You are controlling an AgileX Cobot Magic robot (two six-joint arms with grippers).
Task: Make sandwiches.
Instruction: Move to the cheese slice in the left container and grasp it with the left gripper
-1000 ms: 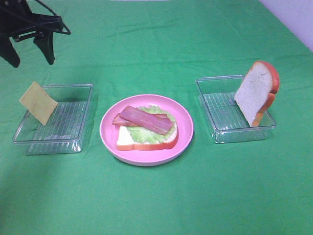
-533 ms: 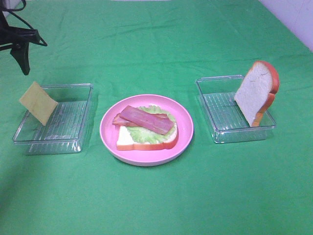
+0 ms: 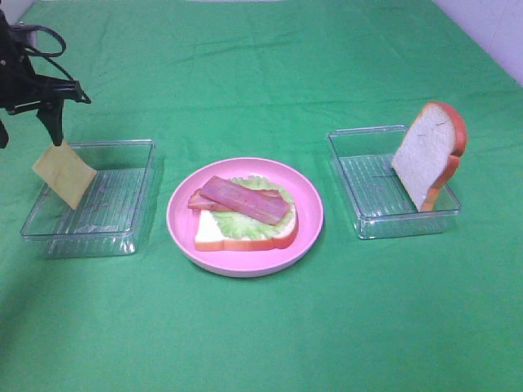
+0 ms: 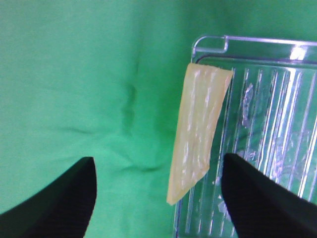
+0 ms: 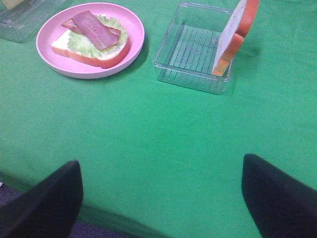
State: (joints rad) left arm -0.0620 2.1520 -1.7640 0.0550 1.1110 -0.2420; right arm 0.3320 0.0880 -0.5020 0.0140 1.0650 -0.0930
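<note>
On the pink plate lies a bread slice topped with lettuce and bacon strips. A second bread slice stands on edge in the right tray. The yellow cheese square leans on the outer wall of the left tray. My left gripper hangs open just above the cheese, which shows between its fingers without touching them. My right gripper is open and empty, well short of the plate and the upright slice.
A green cloth covers the whole table. Both clear plastic trays have ribbed floors and low walls. The right tray holds only the upright slice. A pale wall shows at the far right corner.
My left gripper has swung left and come down from the far corner to just above the cheese. Nothing else has moved.
</note>
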